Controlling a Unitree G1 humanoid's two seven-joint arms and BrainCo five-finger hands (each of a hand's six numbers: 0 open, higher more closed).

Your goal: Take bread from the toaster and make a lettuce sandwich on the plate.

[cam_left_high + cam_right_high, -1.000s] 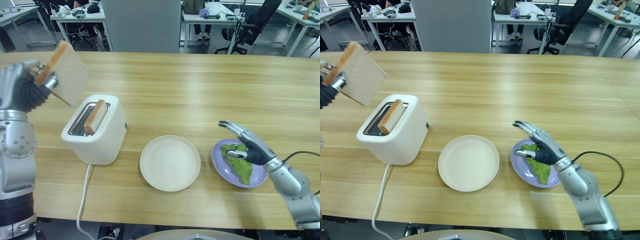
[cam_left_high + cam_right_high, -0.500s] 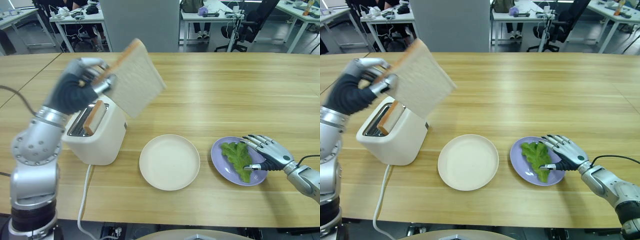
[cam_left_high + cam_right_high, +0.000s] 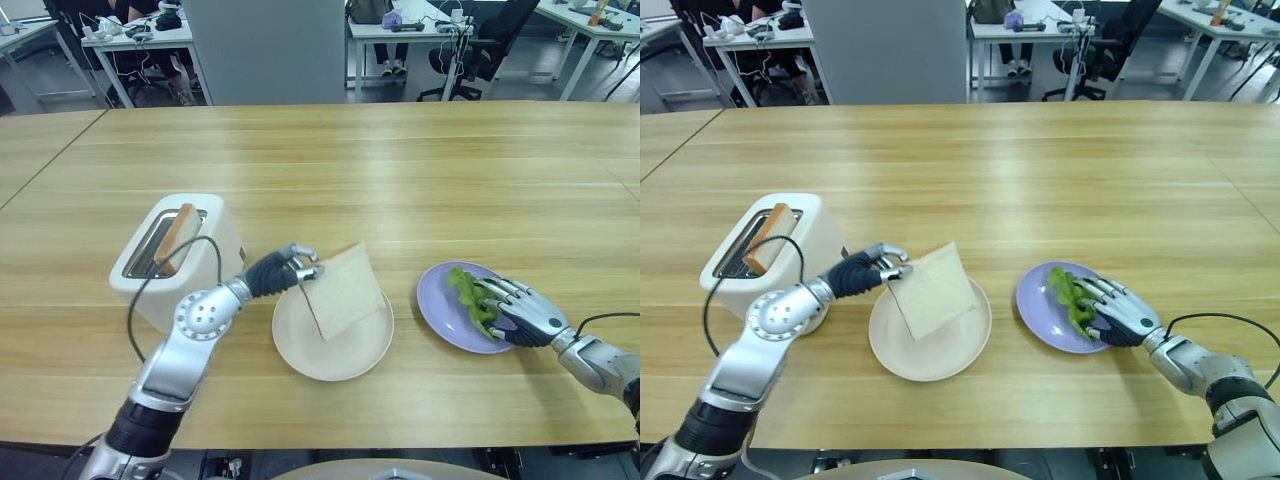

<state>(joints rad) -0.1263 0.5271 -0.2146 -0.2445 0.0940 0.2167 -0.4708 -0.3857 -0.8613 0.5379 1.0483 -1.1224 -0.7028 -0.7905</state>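
My left hand is shut on a slice of bread, holding it tilted with its lower edge over the cream plate. A second slice stands in the white toaster at the left. On the purple plate lies the green lettuce. My right hand rests on that plate's right side, fingers curled around the lettuce's right edge.
A black cable loops beside my left arm. Bare wooden table stretches behind the plates. Office desks and chairs stand beyond the far edge.
My left hand has carried the bread from above the toaster down to the cream plate. My right hand has closed in on the lettuce. The camera has shifted a little.
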